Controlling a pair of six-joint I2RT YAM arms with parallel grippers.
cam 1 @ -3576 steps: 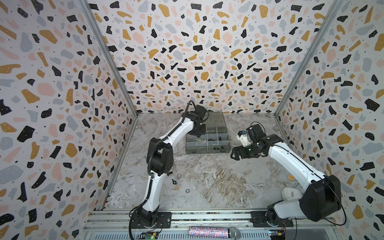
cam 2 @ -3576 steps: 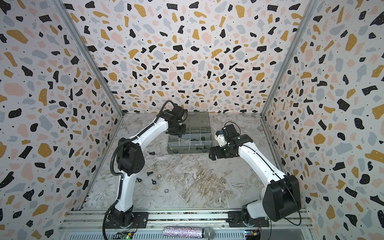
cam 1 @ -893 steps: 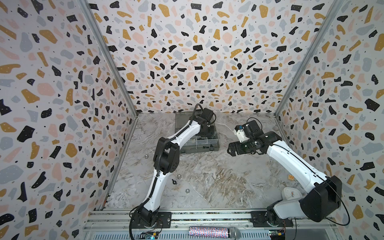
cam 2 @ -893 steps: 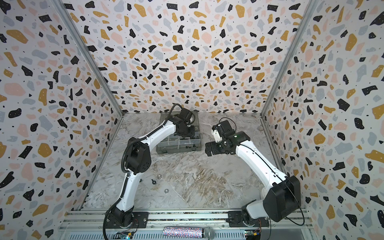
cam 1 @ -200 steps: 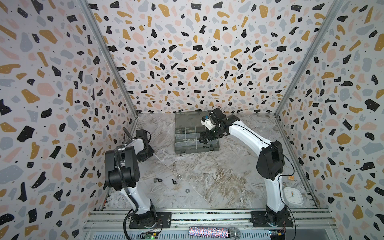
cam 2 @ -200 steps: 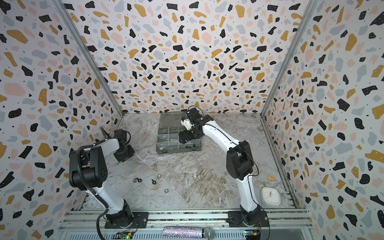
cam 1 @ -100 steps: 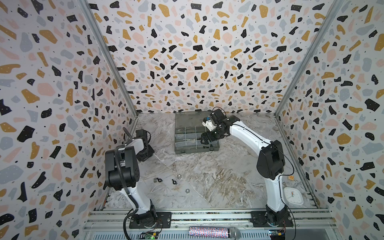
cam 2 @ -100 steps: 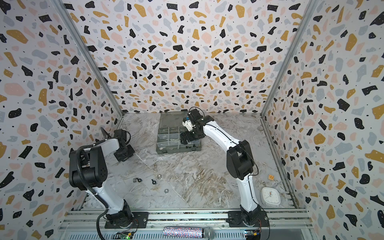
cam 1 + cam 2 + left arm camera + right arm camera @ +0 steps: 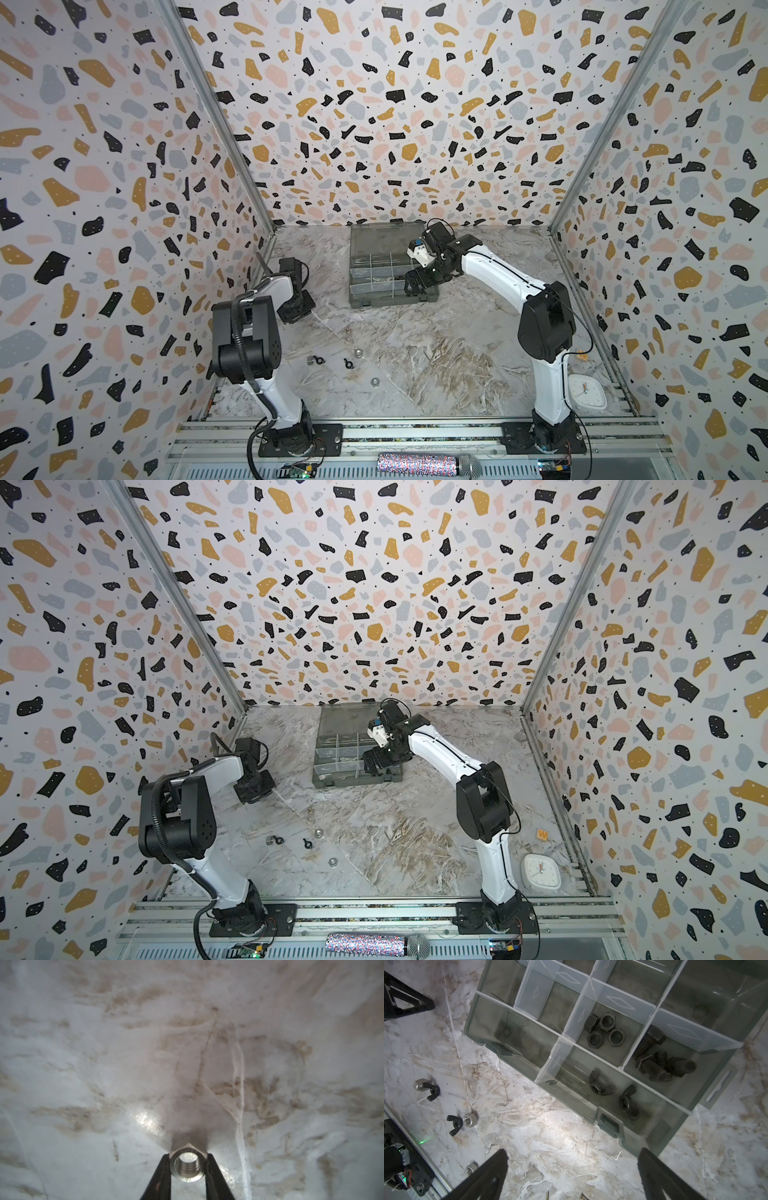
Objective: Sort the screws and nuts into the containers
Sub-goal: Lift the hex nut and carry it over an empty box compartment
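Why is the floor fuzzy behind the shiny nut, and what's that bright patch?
Left wrist view: the silver nut in the left tool is sharp, the table beyond out of focus, the patch is reflected light. Right wrist view: a similar patch, but crisp.

- The smoky translucent organizer box (image 9: 374, 301) is sitting on the worktop (image 9: 415, 353), its lid (image 9: 378, 239) lying open flat behind its pale-walled compartments (image 9: 618, 1000).
- A few black screws (image 9: 654, 1064) are lying heaped in a compartment against the box's end wall.
- Four black hex nuts (image 9: 604, 1031) are resting in the neighbouring compartment.
- Two black wing nuts (image 9: 600, 1086) are lying in the latch-side row.
- Three loose silver nuts (image 9: 358, 352) and two loose wing nuts (image 9: 348, 365) are lying well apart from the box's latch side.
- One silver hex nut (image 9: 188, 1167) is sitting pinched in the left end effector (image 9: 188, 1157), well left of the box.
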